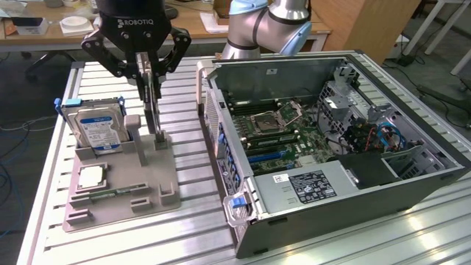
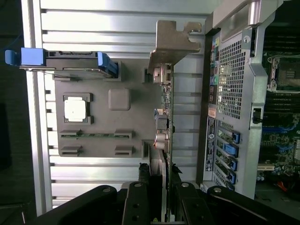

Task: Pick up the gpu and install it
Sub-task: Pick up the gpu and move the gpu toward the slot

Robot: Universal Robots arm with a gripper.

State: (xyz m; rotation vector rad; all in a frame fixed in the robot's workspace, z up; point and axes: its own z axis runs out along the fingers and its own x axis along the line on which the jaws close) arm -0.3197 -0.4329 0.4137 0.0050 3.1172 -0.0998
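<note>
The fingers are pinching the top edge of the gpu, one on each side of the thin black card, with the gripper hanging straight above it. In the wrist view the dark finger links close in on the card, which is seen edge-on, with its silver bracket at the far end.

The card hangs upright from the fingers, its lower edge lifted above the slot posts of the grey holder.

On the same holder, toward the exterior view's left, a hard drive with blue clips stands upright just beside the card. In front of the drive a square processor chip lies flat, and near it a narrow green memory stick lies in its groove.

The holder rests on a slatted metal table. On the exterior view's right, near the holder but apart from it, an open computer case lies on its side, its motherboard exposed.
</note>
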